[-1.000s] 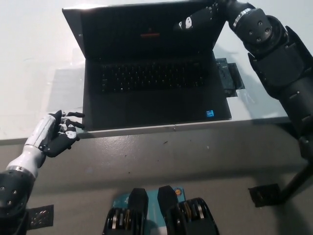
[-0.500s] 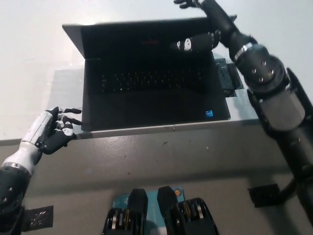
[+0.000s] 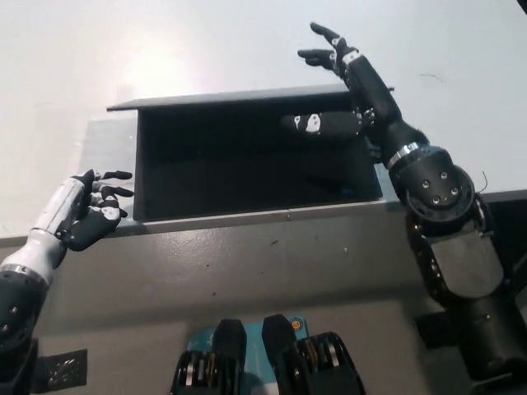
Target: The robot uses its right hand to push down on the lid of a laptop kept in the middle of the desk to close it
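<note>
A dark laptop [image 3: 247, 164] sits in the middle of the white desk [image 3: 272, 247], its lid [image 3: 247, 96] tipped far forward so only a thin top edge and a shadowed gap over the keyboard show. My black right hand [image 3: 350, 78] rests at the lid's right end, fingers spread past the top edge and the thumb in front of the screen. It holds nothing. My white left hand [image 3: 82, 216] rests open at the desk's front left edge, just left of the laptop's front corner.
The desk's front edge [image 3: 288, 218] runs just below the laptop. A grey floor [image 3: 165, 41] lies in front of the desk. My right forearm [image 3: 436, 197] crosses the desk's right side.
The lid has swung down toward the keyboard over the second, and the keyboard is now in shadow. My right hand moved back toward me and down with the lid. The left hand shifted slightly left.
</note>
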Robot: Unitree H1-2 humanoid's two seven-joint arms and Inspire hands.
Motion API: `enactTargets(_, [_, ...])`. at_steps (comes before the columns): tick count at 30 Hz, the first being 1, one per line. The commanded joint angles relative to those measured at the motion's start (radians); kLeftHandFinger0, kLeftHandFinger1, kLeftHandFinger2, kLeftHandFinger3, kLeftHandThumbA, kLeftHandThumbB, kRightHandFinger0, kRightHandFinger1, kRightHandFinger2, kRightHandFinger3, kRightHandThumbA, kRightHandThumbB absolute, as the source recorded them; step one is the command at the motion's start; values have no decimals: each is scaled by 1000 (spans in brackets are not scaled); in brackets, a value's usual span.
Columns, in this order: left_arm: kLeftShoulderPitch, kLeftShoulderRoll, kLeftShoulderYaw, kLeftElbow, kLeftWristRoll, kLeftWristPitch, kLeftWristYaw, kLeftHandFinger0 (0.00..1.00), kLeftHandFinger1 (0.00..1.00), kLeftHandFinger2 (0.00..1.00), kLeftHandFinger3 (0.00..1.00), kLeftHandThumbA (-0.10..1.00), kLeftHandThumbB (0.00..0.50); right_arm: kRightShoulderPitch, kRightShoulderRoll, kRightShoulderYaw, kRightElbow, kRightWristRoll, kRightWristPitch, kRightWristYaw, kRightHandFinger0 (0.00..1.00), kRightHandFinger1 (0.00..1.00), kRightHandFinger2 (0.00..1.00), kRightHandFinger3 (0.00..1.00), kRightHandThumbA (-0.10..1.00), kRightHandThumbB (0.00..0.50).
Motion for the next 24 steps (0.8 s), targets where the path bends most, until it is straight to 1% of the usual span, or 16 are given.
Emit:
enactTargets(1, [-39, 36, 2, -12, 13, -12, -17, 410, 479, 611, 694, -73, 2, 54, 32, -41, 6, 46, 142, -17, 976, 841, 811, 987, 1000, 284])
enactTargets(4, [-45, 36, 1, -15, 21, 1, -16, 387, 473, 607, 689, -66, 5, 73, 47, -57, -6, 60, 165, -16, 970, 843, 822, 1000, 1000, 282])
enactTargets(6, [-49, 39, -1, -10, 21, -15, -18, 404, 481, 605, 687, -69, 1, 106, 54, -50, -35, 55, 186, -10, 963, 842, 820, 1000, 1000, 263])
enactTargets(8, [-51, 41, -2, -10, 22, -11, -23, 412, 487, 615, 692, -67, 0, 121, 61, -55, -39, 67, 192, -6, 972, 850, 822, 1000, 1000, 268])
enactTargets(9, [-53, 41, -2, -4, 23, -16, -24, 403, 479, 612, 690, -70, 0, 128, 63, -52, -36, 62, 191, -7, 1000, 860, 821, 1000, 1000, 270])
enactTargets(12, [-61, 43, -1, -5, 23, -7, -30, 396, 472, 601, 684, -62, 0, 138, 72, -55, -26, 68, 184, -10, 1000, 858, 801, 1000, 1000, 266])
enactTargets(15, [-67, 44, 0, -13, 28, 5, -31, 383, 459, 588, 683, -71, 0, 153, 88, -65, -17, 88, 193, -14, 1000, 857, 808, 999, 1000, 257])
enactTargets(17, [-72, 46, -1, -7, 29, -1, -33, 386, 460, 588, 688, -70, 2, 174, 101, -73, -13, 102, 188, -13, 968, 853, 832, 1000, 1000, 240])
enactTargets(19, [-77, 45, -1, -8, 26, 1, -36, 386, 460, 587, 690, -65, 0, 190, 121, -96, -10, 123, 210, -22, 1000, 883, 871, 1000, 1000, 269])
enactTargets(20, [-77, 46, -1, -8, 25, -1, -37, 384, 458, 586, 689, -63, 0, 192, 123, -99, -9, 124, 211, -22, 1000, 889, 880, 1000, 1000, 267])
enactTargets(22, [-79, 47, -1, -8, 25, -4, -37, 381, 455, 577, 676, -61, 0, 205, 141, -117, -5, 134, 215, -34, 1000, 880, 868, 1000, 1000, 273])
enactTargets(24, [-82, 44, -1, -7, 27, 2, -33, 368, 446, 571, 672, -68, 5, 215, 144, -115, 1, 123, 206, -40, 997, 884, 871, 1000, 1000, 259])
